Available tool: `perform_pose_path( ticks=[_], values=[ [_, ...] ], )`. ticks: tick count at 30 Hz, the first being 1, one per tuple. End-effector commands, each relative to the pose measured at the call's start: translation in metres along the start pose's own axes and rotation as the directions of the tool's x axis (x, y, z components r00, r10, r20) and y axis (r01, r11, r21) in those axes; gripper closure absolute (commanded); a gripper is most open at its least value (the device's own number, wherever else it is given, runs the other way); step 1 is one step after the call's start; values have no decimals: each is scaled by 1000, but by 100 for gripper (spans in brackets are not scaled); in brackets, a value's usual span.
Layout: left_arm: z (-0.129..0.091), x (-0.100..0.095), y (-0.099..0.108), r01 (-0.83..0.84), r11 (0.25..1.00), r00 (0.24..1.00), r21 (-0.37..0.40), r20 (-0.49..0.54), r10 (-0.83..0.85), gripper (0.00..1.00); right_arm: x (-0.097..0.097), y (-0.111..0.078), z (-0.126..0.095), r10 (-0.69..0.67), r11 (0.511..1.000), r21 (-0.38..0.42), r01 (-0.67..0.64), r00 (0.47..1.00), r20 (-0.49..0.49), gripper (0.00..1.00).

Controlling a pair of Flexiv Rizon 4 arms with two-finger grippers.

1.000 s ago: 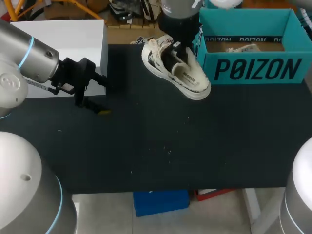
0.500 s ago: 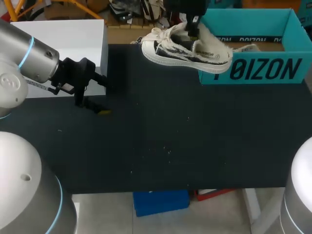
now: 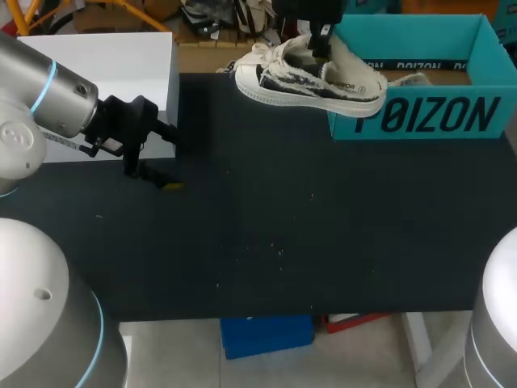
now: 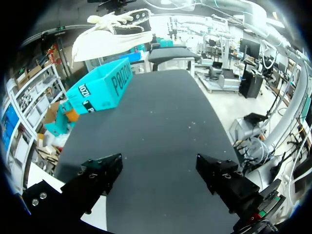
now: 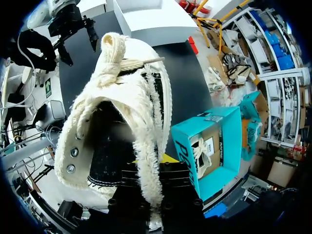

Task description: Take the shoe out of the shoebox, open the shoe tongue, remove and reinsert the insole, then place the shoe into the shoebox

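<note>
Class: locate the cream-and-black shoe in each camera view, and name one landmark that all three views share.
Head view: shoe held up at the table's far edge, overlapping the shoebox's left corner.
Left wrist view: shoe far ahead of the left gripper, above the shoebox.
Right wrist view: shoe clamped in the right gripper, shoebox beside it.
Shared landmark: the teal shoebox.

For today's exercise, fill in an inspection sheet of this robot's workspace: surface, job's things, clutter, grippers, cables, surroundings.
surface: black table, a few pale specks.
job's things: shoe held in the air beside the shoebox; the shoebox is open at the far right, with a second shoe inside.
clutter: white box at the far left corner.
grippers: left gripper open and empty, above the table near the white box; right gripper shut on the shoe's collar.
cables: some seen beyond the table.
surroundings: nothing seen reaching in.
</note>
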State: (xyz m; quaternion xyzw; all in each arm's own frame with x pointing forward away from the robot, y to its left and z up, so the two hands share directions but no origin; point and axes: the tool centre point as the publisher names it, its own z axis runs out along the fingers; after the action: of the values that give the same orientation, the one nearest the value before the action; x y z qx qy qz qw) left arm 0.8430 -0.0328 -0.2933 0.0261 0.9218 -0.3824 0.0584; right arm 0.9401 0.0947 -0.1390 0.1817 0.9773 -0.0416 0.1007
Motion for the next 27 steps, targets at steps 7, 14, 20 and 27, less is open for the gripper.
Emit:
perform_pose_path(
  ticks=[7,14,20,27],
  values=[
    [1,1,0,-1,1000,1000,-1,4,1,0,-54,-24,12,-12,1000,6,12,1000,6,100],
    [1,1,0,-1,1000,1000,-1,4,1,0,-114,-29,25,-61,998,8,61,998,-11,100],
    [1,1,0,-1,1000,1000,-1,4,1,0,-163,-37,36,-116,993,10,116,993,-33,100],
    [1,1,0,-1,1000,1000,-1,4,1,0,-194,-51,47,-108,992,56,111,993,-53,100]
  ],
)
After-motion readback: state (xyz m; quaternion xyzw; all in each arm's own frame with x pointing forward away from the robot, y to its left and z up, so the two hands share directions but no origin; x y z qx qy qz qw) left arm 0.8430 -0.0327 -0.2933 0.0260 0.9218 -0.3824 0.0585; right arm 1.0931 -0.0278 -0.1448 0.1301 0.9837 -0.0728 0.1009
